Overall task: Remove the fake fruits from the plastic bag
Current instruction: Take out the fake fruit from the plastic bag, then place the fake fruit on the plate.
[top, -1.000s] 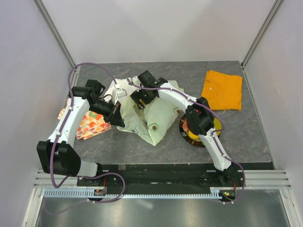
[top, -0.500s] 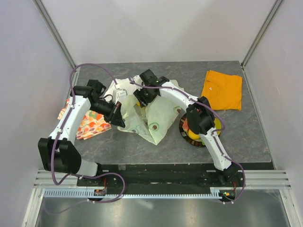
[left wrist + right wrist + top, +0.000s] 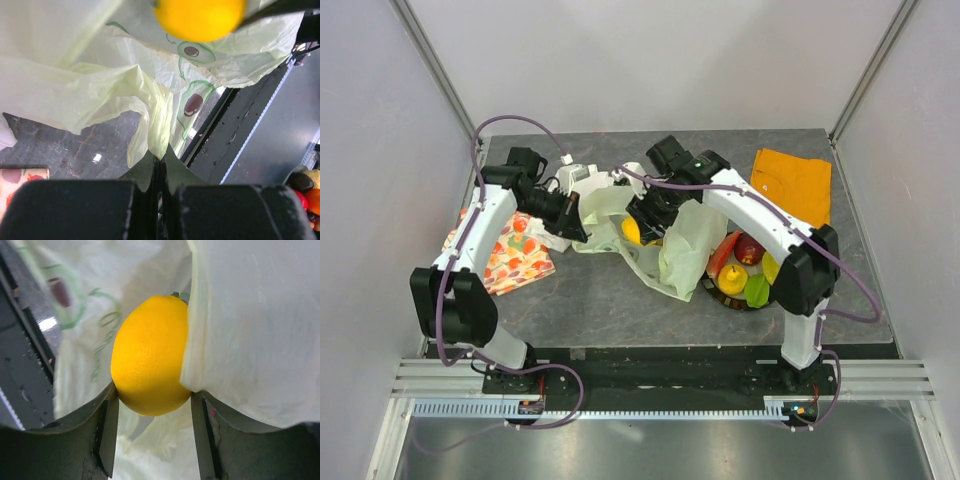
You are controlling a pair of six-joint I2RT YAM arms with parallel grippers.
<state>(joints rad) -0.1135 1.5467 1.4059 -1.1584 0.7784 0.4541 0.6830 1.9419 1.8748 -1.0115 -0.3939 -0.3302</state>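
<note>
Lemon [image 3: 150, 355] is clamped across its short axis by right gripper [image 3: 154, 399], jaws lemon-wide, at the bag [image 3: 75, 85] mouth. Film is draped over one finger. Bag edge is pinched by fully closed left gripper [image 3: 158, 167]. Fruit pile [image 3: 745, 272] lies rightward.

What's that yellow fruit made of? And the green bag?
The yellow fruit looks like plastic: smooth, evenly coloured, a little shiny, with tiny dimples. The bag looks like thin plastic film: light shines through it and it crumples softly.

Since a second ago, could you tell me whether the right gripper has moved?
Yes: the right gripper shifted right, toward the orange cloth, gripping a yellow fruit.
</note>
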